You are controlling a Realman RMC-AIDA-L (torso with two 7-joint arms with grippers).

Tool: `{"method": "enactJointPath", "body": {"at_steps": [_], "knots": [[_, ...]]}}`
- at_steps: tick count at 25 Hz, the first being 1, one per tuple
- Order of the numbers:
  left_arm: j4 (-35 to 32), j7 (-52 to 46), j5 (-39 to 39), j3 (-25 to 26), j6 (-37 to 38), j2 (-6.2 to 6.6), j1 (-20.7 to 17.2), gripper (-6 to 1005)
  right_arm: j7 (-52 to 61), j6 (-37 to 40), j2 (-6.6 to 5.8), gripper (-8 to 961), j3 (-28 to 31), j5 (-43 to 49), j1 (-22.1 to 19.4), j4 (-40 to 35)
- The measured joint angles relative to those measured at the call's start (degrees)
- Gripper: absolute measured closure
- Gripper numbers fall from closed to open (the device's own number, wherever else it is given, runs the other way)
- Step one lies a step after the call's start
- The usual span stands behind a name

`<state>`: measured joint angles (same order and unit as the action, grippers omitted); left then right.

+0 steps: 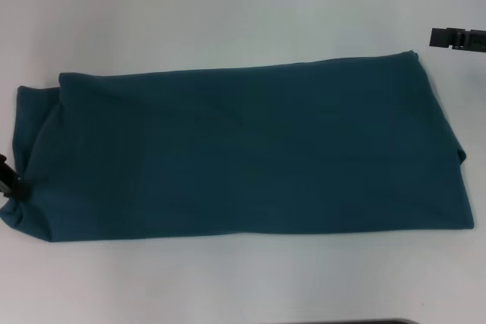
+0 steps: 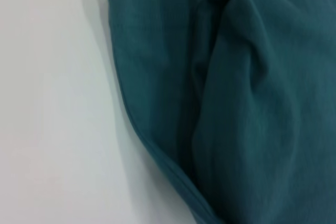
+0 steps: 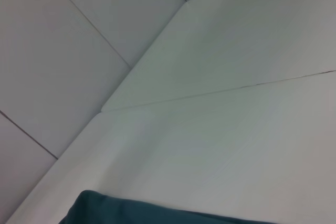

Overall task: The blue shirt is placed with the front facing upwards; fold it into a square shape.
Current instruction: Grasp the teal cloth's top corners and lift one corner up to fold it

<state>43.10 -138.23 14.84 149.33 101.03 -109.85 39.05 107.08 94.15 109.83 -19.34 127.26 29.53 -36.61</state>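
Your blue shirt (image 1: pixel 243 149) lies folded into a long band across the white desk (image 1: pixel 228 5). Your left gripper (image 1: pixel 6 180) touches its left end; your right gripper (image 1: pixel 456 38) hangs beyond the far right corner, apart. I cannot tell either gripper's finger state.

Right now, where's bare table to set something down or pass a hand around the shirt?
Bare white table spans the far side beyond the folded blue shirt, and a narrower strip runs along its near edge. Tight spots: the left gripper at the shirt's left end, and the right gripper off its far right corner.
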Motion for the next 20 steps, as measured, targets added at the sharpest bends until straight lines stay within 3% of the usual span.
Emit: {"method": "enactJointPath", "body": {"at_steps": [8,15,20], "knots": [[-0.3,0.6,0.1,0.3,0.0,1.28,-0.6,969,-0.2,-1.0,0.59,188,0.0,0.0,0.4,0.2],[-0.3,1.0,0.1,2.5,0.0,4.02,-1.4,969,-0.3,-1.5,0.91,189,-0.1,0.0,1.3,0.2],[-0.5,1.7,0.2,4.0,0.1,4.92,-1.7,969,-0.3,-1.8,1.15,189,-0.1,0.0,1.7,0.2]]}}
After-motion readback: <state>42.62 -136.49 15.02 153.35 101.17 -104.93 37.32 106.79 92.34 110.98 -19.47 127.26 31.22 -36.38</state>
